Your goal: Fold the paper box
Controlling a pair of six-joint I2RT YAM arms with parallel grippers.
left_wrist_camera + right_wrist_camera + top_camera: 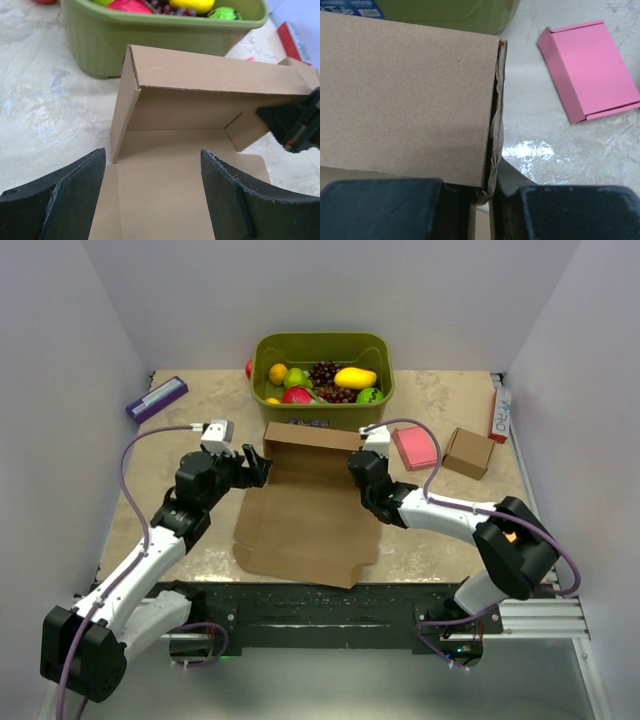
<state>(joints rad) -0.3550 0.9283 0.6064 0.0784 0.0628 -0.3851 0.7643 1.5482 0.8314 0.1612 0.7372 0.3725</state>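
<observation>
The paper box (310, 525) lies open in the middle of the table, its back wall folded up and over (210, 70) and its left side flap upright (122, 110). My left gripper (262, 466) stands open at the box's back left corner. In the left wrist view the left gripper (152, 167) has only the flat box floor between its fingers (235, 200). My right gripper (360, 468) is shut on the box's right side wall; in the right wrist view the right gripper (489, 192) pinches the crumpled cardboard edge (495, 125) beside the folded top panel.
A green basket (322, 412) of fruit stands right behind the box. A pink block (414, 447) (592, 70) and a small cardboard box (468, 452) lie to the right, a red-and-white pack (500, 412) at the right edge, a purple item (157, 398) at back left.
</observation>
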